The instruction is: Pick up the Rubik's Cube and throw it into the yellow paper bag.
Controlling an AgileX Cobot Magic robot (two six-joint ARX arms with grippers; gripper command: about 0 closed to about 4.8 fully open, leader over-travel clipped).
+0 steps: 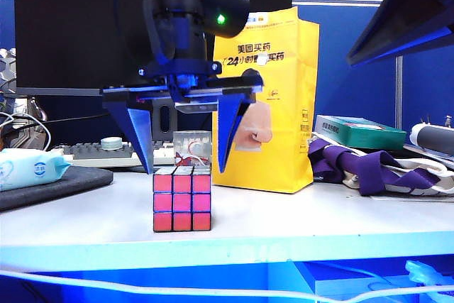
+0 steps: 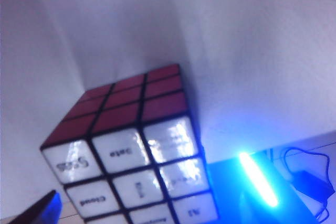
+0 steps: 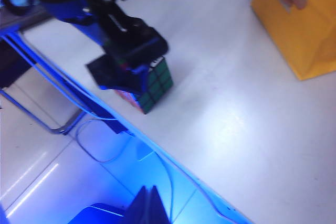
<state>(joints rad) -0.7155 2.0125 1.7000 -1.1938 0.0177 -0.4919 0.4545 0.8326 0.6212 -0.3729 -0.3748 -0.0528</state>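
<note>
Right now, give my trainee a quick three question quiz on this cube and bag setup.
1. True or false: the left gripper has its fingers shut on the Rubik's Cube.
2. Which side of the cube does the yellow paper bag stand on in the exterior view: A left, B right?
3. What does the cube rest on?

Key: 1 false, the fingers are spread open just above it. 2 B. 3 The white table.

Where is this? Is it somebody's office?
Probably an office desk: behind the Rubik's Cube there's a keyboard, a big dark monitor and blue partition walls. The yellow paper bag stands nearby.
</note>
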